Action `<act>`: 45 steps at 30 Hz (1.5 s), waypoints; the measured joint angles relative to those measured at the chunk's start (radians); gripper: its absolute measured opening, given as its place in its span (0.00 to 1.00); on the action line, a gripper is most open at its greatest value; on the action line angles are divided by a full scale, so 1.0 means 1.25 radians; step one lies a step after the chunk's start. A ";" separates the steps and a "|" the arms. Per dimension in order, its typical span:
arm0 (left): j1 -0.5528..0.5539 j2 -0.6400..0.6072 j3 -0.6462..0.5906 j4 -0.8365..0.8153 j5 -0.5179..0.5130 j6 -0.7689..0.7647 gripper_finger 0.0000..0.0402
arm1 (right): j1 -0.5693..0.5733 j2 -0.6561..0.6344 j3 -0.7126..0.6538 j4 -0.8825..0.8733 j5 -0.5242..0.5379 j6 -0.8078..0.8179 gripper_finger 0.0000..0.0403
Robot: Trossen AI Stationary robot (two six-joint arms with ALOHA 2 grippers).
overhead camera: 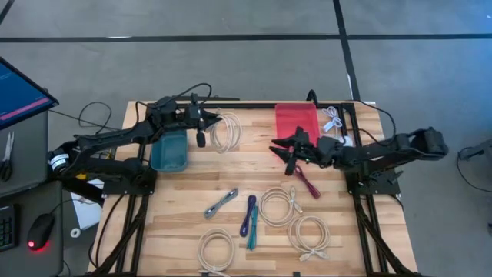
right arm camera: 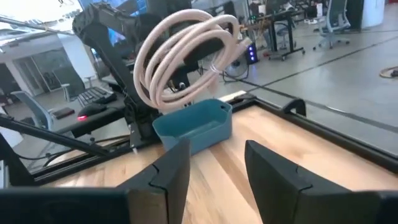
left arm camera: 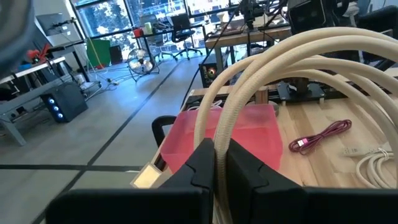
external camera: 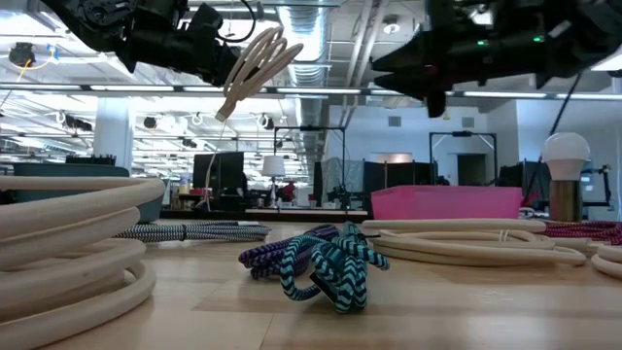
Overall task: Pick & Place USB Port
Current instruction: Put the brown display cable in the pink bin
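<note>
1. Left pincer [overhead camera: 206, 121], its dark fingers pinched tight on a coiled cream cable [overhead camera: 226, 131], holds the smooth round loops in the air, off the surface [overhead camera: 184, 192].
2. That coil hangs just at 3 o'clock of the teal plastic bin [overhead camera: 170, 150], a rounded rectangular tub.
3. Right pincer [overhead camera: 280, 150] hovers with its fingers spread apart and nothing between them, at 6 o'clock of the pink bin [overhead camera: 296, 121].
4. Just beside it lies a braided magenta cable [overhead camera: 306, 181].
5. Lower on the pale wooden slats rest more cream coils [overhead camera: 278, 206], a grey braided cable [overhead camera: 221, 203], a purple one [overhead camera: 250, 213] and a teal one [external camera: 330, 269].
</note>
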 joint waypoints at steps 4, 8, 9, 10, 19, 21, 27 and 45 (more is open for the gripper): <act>0.000 0.000 0.000 0.001 0.000 0.000 0.04 | -0.017 0.080 0.054 0.062 -0.041 0.000 0.36; 0.000 0.000 0.000 0.000 0.000 0.000 0.04 | -0.049 0.138 0.089 0.114 -0.117 0.007 0.35; 0.000 0.000 0.000 0.000 0.000 0.000 0.04 | -0.057 0.151 0.097 0.121 -0.136 0.015 0.35; 0.000 0.000 0.000 0.000 0.000 0.000 0.04 | -0.063 0.166 0.107 0.128 -0.153 0.022 0.35; 0.000 0.000 0.000 0.000 0.000 0.000 0.04 | -0.084 0.269 0.208 0.129 -0.231 0.030 0.36; 0.000 0.000 0.000 0.000 -0.001 0.000 0.04 | -0.084 0.288 0.231 0.132 -0.247 0.030 0.36; 0.000 0.000 0.000 0.000 -0.001 0.000 0.04 | -0.084 0.328 0.287 0.130 -0.282 0.029 0.35; 0.000 0.000 0.000 0.000 -0.001 0.000 0.04 | -0.088 0.375 0.365 0.122 -0.294 0.029 0.36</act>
